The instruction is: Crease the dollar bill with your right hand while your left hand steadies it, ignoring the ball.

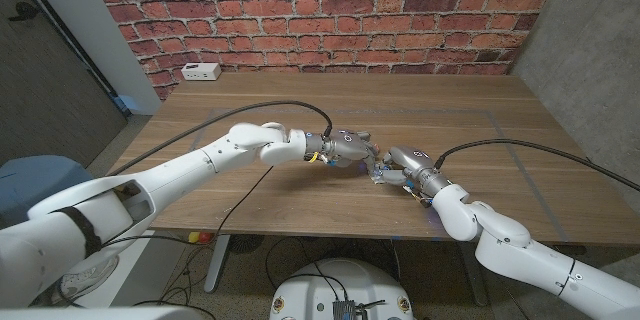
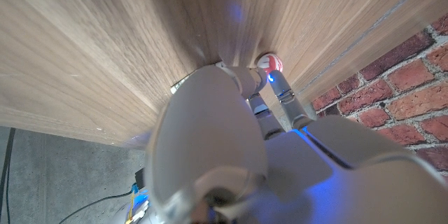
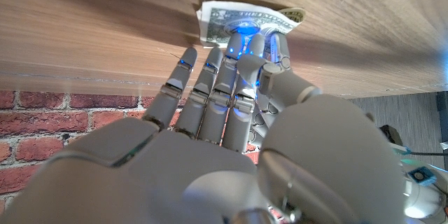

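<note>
Dollar bill (image 3: 246, 22) on table, right hand (image 3: 231, 84) fingertips pressing it, left hand (image 1: 350, 147) adjacent

table (image 1: 300, 110): wood, matt, fine straight grain | bill (image 3: 241, 21): printed paper, matt, creased | left hand (image 1: 345, 148): bare grey metal, dull sheen | right hand (image 1: 405, 167): grey metal, satin, jointed | arm shells (image 1: 180, 175): smooth white plastic, slightly glossy | wall (image 1: 330, 10): rough red brick, pale mortar | cables (image 1: 540, 150): black, smooth
</note>
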You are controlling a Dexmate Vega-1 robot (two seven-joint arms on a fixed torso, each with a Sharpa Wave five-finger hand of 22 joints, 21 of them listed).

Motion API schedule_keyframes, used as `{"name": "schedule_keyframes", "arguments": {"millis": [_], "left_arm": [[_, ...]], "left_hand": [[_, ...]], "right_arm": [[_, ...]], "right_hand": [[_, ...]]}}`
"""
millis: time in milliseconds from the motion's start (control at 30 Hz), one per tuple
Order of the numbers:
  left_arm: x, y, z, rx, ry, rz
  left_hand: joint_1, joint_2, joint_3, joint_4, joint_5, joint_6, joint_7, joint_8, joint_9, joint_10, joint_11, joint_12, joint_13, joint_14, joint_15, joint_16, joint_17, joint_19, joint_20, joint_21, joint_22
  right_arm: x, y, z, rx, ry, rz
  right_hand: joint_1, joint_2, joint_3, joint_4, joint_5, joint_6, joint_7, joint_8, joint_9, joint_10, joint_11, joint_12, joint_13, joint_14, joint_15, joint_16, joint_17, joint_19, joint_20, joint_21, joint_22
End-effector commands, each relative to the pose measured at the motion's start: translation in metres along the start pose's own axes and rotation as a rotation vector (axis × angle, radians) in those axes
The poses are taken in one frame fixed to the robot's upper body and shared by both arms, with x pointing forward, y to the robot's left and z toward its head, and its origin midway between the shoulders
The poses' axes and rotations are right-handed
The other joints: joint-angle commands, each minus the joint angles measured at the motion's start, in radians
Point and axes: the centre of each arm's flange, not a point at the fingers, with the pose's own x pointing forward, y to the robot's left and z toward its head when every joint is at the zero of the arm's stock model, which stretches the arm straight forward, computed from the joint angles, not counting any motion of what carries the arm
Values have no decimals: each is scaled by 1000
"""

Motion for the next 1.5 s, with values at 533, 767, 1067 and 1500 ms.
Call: {"name": "schedule_keyframes", "arguments": {"millis": [533, 767, 1067, 1500], "left_arm": [[-12, 18, 2, -75, -66, 152], [-4, 13, 1, -100, -72, 48], [0, 12, 7, -134, -91, -10], [6, 2, 16, -6, -11, -179]], "left_hand": [[-18, -16, 6, -15, 53, -193, -82, -31, -18, 3, -32, 68, 96, 80, -110, 48, 74, -238, -16, 16, 6], [-18, -21, 4, -14, 66, -78, -44, -5, -25, 83, -23, 83, 72, 104, -109, 49, 77, -243, -11, 16, 5], [-17, -20, 2, -15, 74, 10, -27, 6, -31, 141, -27, 88, 48, 122, -111, 47, 78, -246, -7, 18, 6], [-20, -33, -3, -12, 91, -122, -63, -75, -39, 30, -61, 4, -6, 78, -109, 8, 74, -249, -10, 19, 5]], "right_arm": [[3, -2, 1, -6, 11, 1], [2, -2, 1, -3, 13, -3], [1, -1, -1, -6, 17, 2], [-1, -2, -2, -5, 9, -3]], "right_hand": [[2, -13, 11, 4, 7, 29, 14, 0, 2, 62, 51, -7, -1, 6, -12, 7, 3, 6, -2, -1, 3], [3, -14, 10, 4, 7, 29, 15, -1, 2, 61, 54, -10, -1, 6, -13, 7, 4, 6, -2, -2, 3], [4, -15, 11, 3, 8, 29, 15, -2, 2, 63, 56, -11, -1, 5, -15, 7, 5, 4, -3, -2, 3], [6, -16, 12, 4, 9, 29, 15, -3, 1, 61, 53, -16, -1, 3, -16, 7, 6, 3, -3, -2, 3]]}}
